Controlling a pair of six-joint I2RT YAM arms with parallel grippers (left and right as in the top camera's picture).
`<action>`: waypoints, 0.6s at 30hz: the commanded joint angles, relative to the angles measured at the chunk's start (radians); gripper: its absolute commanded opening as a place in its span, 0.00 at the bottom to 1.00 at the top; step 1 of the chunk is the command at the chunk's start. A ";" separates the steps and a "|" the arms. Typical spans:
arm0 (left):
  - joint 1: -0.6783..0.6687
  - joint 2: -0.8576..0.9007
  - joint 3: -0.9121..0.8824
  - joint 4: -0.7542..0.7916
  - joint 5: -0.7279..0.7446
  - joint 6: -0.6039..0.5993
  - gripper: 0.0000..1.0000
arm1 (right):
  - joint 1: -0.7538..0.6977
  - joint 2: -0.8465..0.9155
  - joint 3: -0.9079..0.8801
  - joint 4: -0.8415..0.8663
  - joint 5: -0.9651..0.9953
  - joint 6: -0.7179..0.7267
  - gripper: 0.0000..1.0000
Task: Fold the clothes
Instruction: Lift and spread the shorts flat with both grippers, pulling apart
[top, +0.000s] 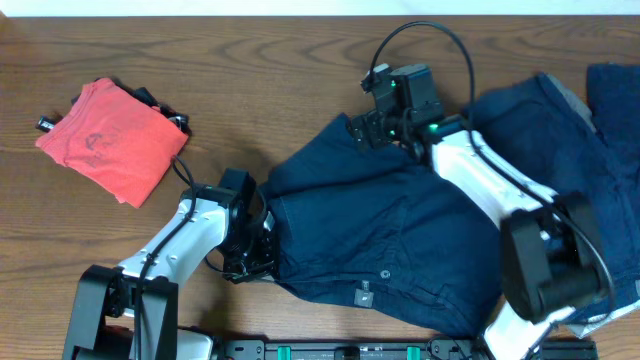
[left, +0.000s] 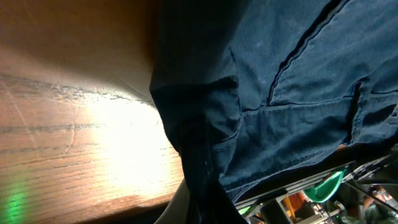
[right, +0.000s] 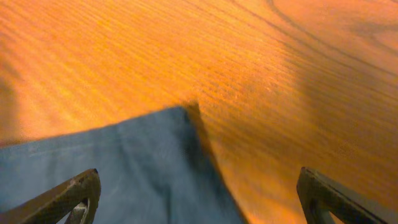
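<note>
A large navy garment (top: 400, 235) lies spread across the table's middle, with a small button (top: 385, 273) and a tag (top: 365, 295) near its front edge. My left gripper (top: 255, 255) is at the garment's left edge. In the left wrist view the cloth (left: 261, 93) is bunched and runs into the jaws (left: 205, 211), which look shut on it. My right gripper (top: 362, 132) is at the garment's far corner. In the right wrist view its fingers (right: 199, 199) are wide open, with the cloth corner (right: 143, 162) lying flat between them.
A second navy garment (top: 590, 130) with some grey lining lies at the right, partly under the right arm. A folded red cloth (top: 110, 140) lies at the far left. The table's front edge and a black rail (top: 400, 350) are close behind the left gripper.
</note>
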 joint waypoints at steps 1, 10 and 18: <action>0.008 -0.006 -0.002 0.002 -0.031 0.020 0.06 | 0.027 0.082 0.013 0.066 0.021 -0.008 0.99; 0.008 -0.006 -0.002 0.013 -0.031 0.020 0.06 | 0.083 0.234 0.013 0.229 0.021 -0.008 0.92; 0.008 -0.006 -0.002 0.018 -0.031 0.020 0.06 | 0.092 0.255 0.013 0.242 0.245 0.071 0.01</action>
